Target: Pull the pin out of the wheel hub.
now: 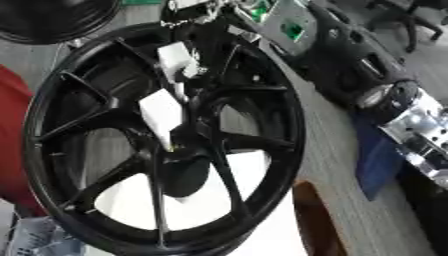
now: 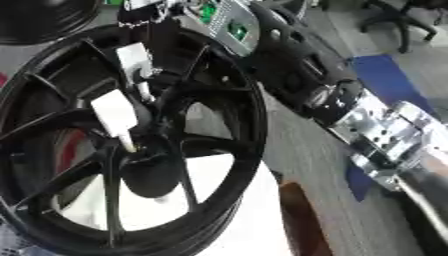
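Black wheel (image 1: 166, 145) filled the frame's left and centre, its hub (image 1: 179, 172) low in the middle. From the upper right, the right arm (image 2: 367, 125) reached in; its hand (image 1: 171, 112), with dark fingers, lay over the spokes above the hub, fingers curled there, though whether they held the pin could not be told.

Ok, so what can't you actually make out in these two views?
- Right hand: left eye view, dark against the black wheel, so its grip is unreadable.
- Left hand: shows in neither view.
- The wheel's lower rim: cut off by the bottom edge in both views.
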Motion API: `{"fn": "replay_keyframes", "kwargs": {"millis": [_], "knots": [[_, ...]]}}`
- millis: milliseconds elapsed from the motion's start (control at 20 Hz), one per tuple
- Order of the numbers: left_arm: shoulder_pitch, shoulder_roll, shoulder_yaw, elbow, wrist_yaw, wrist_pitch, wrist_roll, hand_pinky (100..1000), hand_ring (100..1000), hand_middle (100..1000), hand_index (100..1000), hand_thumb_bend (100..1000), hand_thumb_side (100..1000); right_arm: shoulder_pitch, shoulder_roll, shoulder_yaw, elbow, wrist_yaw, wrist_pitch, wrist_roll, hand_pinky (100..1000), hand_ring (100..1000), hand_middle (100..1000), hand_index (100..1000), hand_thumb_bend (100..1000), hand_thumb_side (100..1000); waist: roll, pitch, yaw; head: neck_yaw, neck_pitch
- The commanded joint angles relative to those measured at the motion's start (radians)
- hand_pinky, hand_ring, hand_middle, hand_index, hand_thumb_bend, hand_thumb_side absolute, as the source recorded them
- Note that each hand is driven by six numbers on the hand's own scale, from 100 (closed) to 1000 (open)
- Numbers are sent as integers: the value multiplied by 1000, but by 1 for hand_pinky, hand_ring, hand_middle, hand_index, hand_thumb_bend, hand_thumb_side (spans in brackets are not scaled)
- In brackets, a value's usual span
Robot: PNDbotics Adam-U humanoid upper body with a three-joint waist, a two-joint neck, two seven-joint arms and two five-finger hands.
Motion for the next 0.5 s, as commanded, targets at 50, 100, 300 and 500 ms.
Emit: {"fn": "replay_keyframes", "kwargs": {"millis": [50, 100, 300, 500], "knots": [[-8, 23, 12, -13, -8, -1, 1, 764, 644, 592, 713, 341, 663, -31, -24, -16, -11, -18, 12, -2, 837, 640, 342, 558, 357, 187, 7, -22, 2, -1, -4], [-8, 24, 12, -13, -9, -1, 1, 765, 644, 592, 713, 341, 663, -35, -26, -19, -13, -25, 17, -3, 837, 638, 339, 555, 353, 185, 7, -22, 3, -1, -3], [-8, 25, 13, -13, -9, -1, 1, 765, 644, 591, 714, 341, 663, -57, -37, -30, -27, -63, 36, -3, 840, 627, 322, 543, 327, 173, 7, -25, 2, 1, -1], [-7, 26, 13, -12, -8, -2, 1, 766, 643, 591, 714, 341, 663, -87, -49, -50, -37, -98, 59, -7, 842, 624, 317, 540, 313, 164, 9, -27, 0, 3, -1]]}}
